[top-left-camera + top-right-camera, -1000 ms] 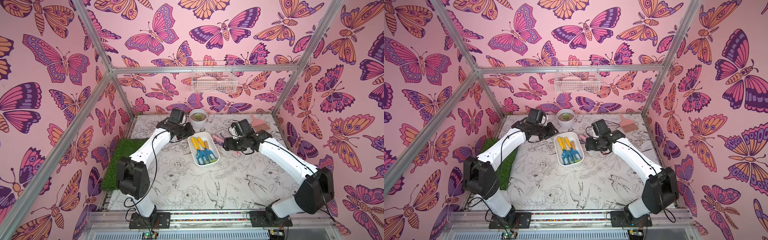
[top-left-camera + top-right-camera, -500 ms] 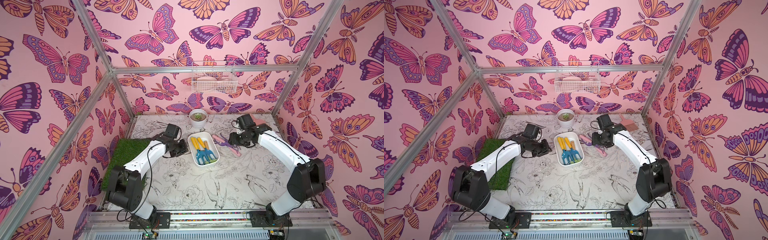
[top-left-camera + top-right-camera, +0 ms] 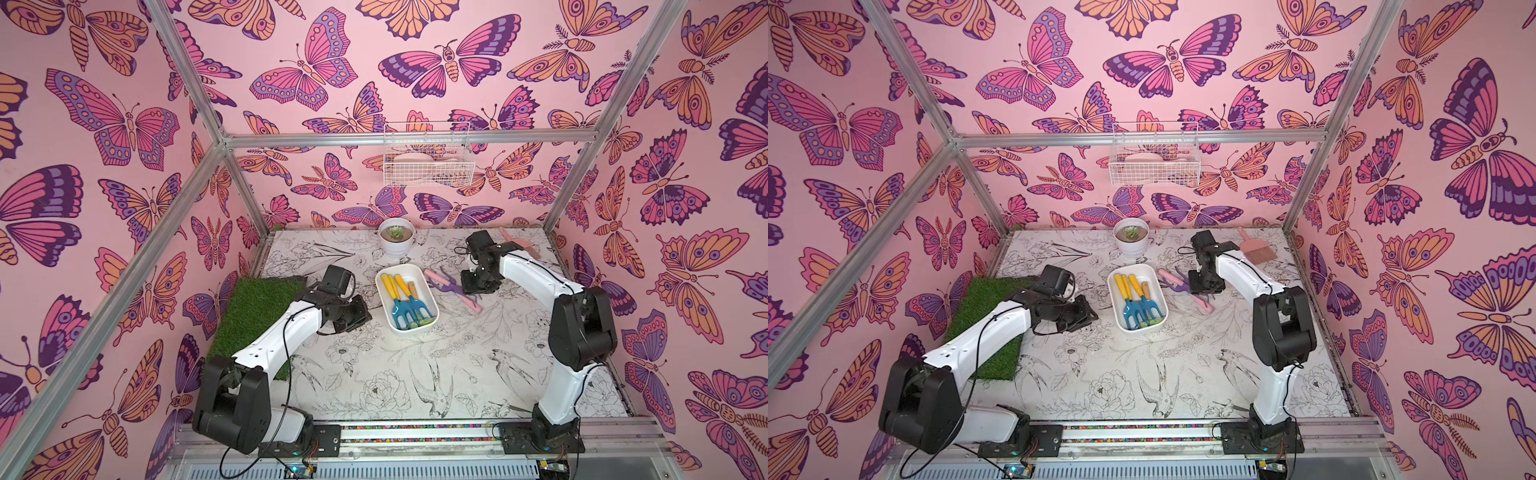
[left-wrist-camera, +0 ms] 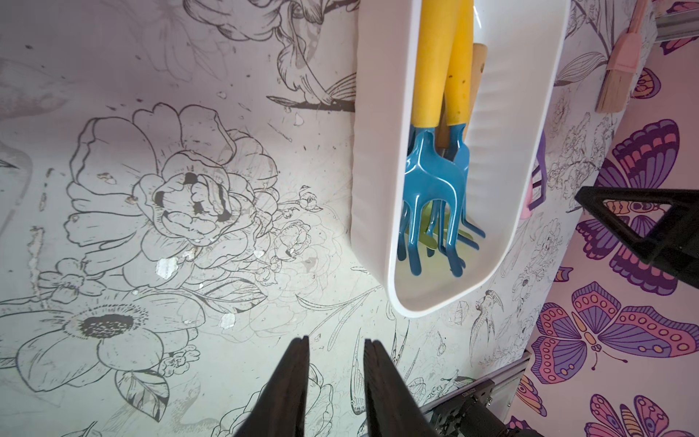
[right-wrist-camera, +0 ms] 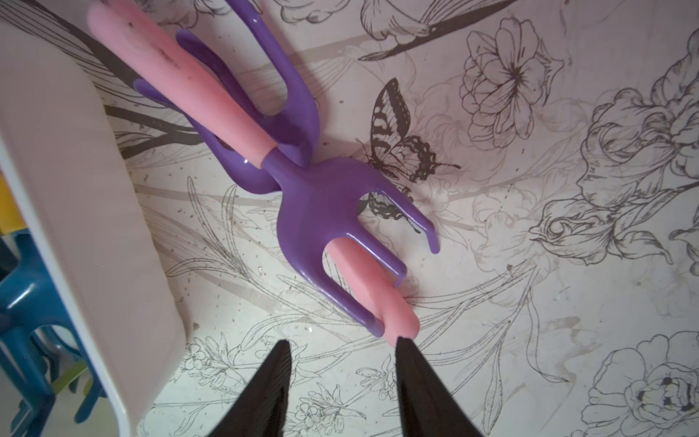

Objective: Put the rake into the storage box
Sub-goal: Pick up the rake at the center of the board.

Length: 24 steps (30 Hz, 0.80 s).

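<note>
The right gripper has jaws half apart, empty; the left gripper narrow, empty. Just ahead of the right jaws the rake lies over a second rake, outside the storage box. Its prongs may hook and drag both.

- The left arm is pulling back along the left side of the storage box. A second ago it was reaching past the box's far left corner, and it is now drawing level with the box's near half.
- The left gripper is closing slightly. Its jaws are narrowing to a slim gap with nothing between them.
- The right arm is folding up. Its elbow is rising and moving closer to the box's right side.
- The right gripper is closing just right of the box. Its jaws are still apart, and one fingertip is coming against the handle end of a pink-handled rake.
</note>
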Available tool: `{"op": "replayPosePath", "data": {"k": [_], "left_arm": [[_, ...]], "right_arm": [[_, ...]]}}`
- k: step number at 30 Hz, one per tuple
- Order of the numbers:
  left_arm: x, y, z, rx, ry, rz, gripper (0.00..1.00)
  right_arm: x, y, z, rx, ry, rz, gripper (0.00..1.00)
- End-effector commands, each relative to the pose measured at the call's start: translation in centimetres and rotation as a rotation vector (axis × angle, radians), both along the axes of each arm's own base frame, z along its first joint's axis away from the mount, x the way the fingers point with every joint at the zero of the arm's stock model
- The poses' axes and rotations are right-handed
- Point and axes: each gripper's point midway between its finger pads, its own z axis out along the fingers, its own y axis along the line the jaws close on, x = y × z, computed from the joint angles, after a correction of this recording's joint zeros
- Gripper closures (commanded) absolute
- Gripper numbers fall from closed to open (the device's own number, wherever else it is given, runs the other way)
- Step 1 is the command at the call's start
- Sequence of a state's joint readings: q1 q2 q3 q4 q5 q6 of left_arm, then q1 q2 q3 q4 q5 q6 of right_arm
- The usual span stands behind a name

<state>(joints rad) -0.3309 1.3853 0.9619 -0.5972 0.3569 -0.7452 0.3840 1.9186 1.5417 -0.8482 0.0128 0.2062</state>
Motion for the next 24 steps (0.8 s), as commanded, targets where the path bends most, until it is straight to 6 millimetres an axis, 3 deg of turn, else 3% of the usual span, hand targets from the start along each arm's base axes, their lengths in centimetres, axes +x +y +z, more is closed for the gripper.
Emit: {"op": "replayPosePath", "data": {"k": [1, 17, 24], "left_arm": [[-0.3, 0.2, 0.3, -0.029, -0.003, 0.008, 0.70], [-0.7, 1.5, -0.6, -0.048, 0.030, 0.044, 0.70], [-0.2, 1.6, -0.4, -0.055, 0.030, 0.048, 0.70]], "right_arm": [[1.0, -0.5, -0.9, -0.067, 0.022, 0.042, 0.54], [1.6, 0.4, -4.4, -0.121, 0.119, 0.118, 0.60], [1.5, 1.0, -4.0, -0.101, 0.095, 0.114, 0.60]]}}
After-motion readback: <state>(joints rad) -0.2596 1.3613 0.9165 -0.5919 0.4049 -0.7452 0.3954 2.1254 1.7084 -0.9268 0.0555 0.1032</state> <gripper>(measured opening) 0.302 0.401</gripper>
